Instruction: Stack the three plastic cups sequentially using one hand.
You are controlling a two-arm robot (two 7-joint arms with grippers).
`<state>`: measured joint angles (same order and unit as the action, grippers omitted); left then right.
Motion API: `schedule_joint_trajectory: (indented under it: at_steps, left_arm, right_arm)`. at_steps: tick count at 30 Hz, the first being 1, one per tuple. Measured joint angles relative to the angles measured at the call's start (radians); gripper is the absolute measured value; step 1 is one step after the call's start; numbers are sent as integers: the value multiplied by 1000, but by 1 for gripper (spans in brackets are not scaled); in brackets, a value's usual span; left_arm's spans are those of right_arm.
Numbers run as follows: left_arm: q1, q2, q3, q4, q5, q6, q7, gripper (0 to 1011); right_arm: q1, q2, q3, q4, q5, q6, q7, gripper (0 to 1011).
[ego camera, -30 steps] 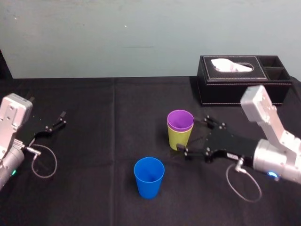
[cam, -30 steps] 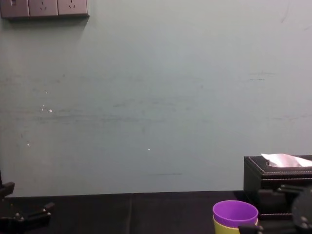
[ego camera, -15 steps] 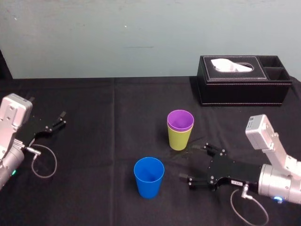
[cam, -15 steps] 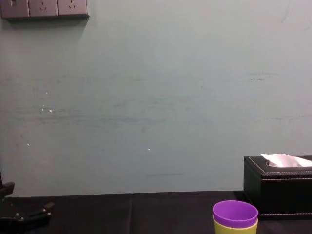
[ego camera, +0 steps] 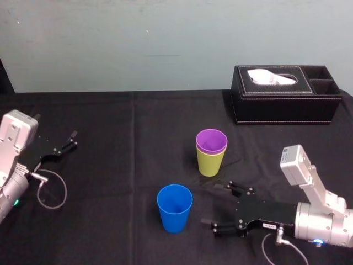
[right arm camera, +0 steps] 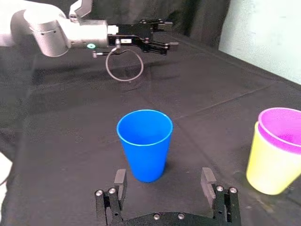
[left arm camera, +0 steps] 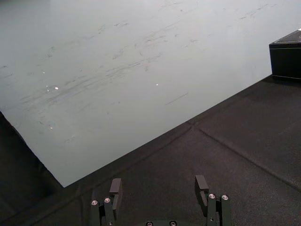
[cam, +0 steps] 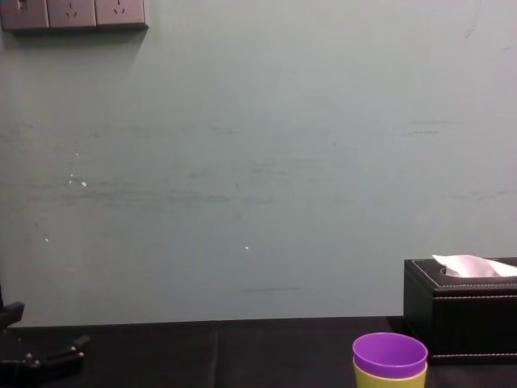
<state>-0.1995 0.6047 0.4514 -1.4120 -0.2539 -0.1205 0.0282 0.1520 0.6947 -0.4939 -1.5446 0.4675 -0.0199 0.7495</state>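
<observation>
**Open right hand beside a lone blue cup, two cups already nested**

At the far left of the black-covered worktop [ego camera: 121, 165], the left hand [ego camera: 67, 143] sits idle. Its fingers are spread apart and hold nothing.

Toward the front middle stands the blue cup [ego camera: 175, 208], upright with its mouth up, on its own. Behind it and a little to the right, well apart from it, the purple cup [ego camera: 212, 141] sits nested inside the lime cup [ego camera: 210, 164]. Only the purple cup's upper rim shows above the lime one.

To the right of the blue cup, the right hand [ego camera: 222, 206] lies low over the worktop and points toward it. Its fingers are wide open and empty. The cup stands just ahead of the fingertips, not between them and not touching them.

At the back right is a black tissue box [ego camera: 284, 102] with a white tissue poking from its top.
</observation>
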Motion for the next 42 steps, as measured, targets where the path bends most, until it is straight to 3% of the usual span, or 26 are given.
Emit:
schedule_joint_trajectory:
  at_steps: [15, 42]
  left_arm:
    - [0, 0, 0, 0, 0, 0, 0, 1011]
    - [0, 0, 0, 0, 0, 0, 0, 1012]
  right_arm:
    - [40, -17, -58, 29, 8, -9, 32, 1003]
    - [110, -63, -127, 79, 34, 19, 58, 1003]
